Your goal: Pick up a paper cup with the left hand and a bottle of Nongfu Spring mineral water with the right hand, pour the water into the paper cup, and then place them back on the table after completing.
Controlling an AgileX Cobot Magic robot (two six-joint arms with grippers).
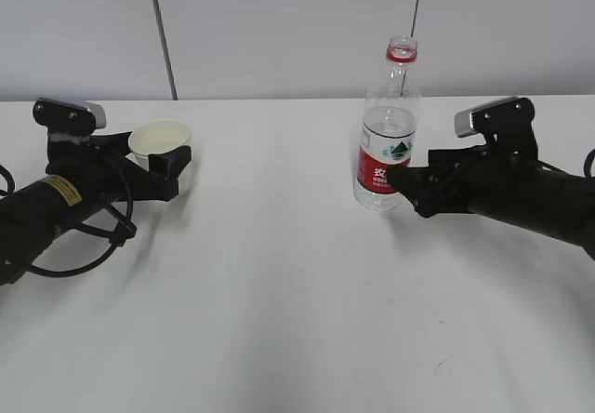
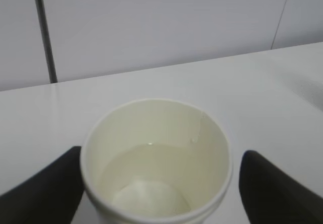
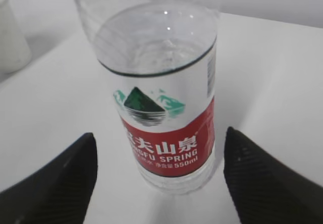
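A white table (image 1: 297,320) carries two things, well apart. On the left stands a white paper cup (image 1: 162,153), upright, with clear water (image 2: 151,171) already in its lower part. On the right stands a clear plastic bottle (image 1: 388,134), upright and uncapped, a red ring around its open neck.

The left gripper (image 1: 158,173) sits around the cup with its fingers spread. In the left wrist view the left finger lies at or just beside the cup wall, while the right finger stands clear of it, so the cup is not clamped. The right gripper (image 1: 400,182) reaches to the bottle's lower half. In the right wrist view both fingers stand apart from the bottle, one on each side, open wide, with table showing between.

The cup is probably light and soft-walled; a hard squeeze would likely crush it and spill the water. A gentle hold around the middle, below the rolled rim, looks safest. The bottle is thin, smooth plastic and holds little water that can be seen, so it is likely light and easy to tip. The labelled band looks like the firmest place to grip.

The bottle label (image 3: 164,133) is white above and red below, with a green mountain logo, Chinese characters, and the words "FU SPRING 550ml" readable.
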